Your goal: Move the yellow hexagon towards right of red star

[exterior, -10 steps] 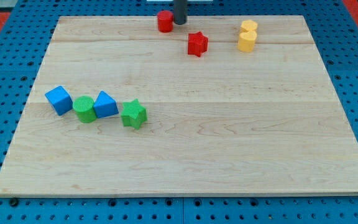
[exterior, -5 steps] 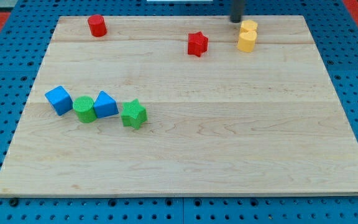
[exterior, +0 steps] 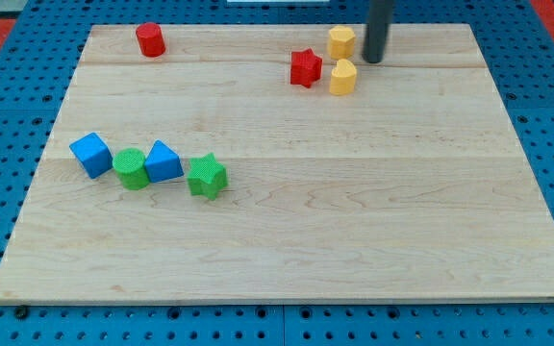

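The red star (exterior: 306,68) lies near the view's top, right of centre. Two yellow blocks sit just to its right. The upper one (exterior: 341,41) looks like the hexagon. The lower one (exterior: 343,77) has a shape I cannot make out, and it stands close to the star's right side without clearly touching it. My tip (exterior: 373,60) is right of both yellow blocks, roughly level between them, with a small gap to each.
A red cylinder (exterior: 149,39) stands at the top left. At the left, in a row, are a blue cube (exterior: 90,154), a green cylinder (exterior: 131,169), a blue triangular block (exterior: 163,160) and a green star (exterior: 206,177). The wooden board (exterior: 354,211) lies on a blue pegboard.
My tip moved from the red cylinder, which slid to the top left, across to the right. Both yellow blocks have shifted left towards the red star.
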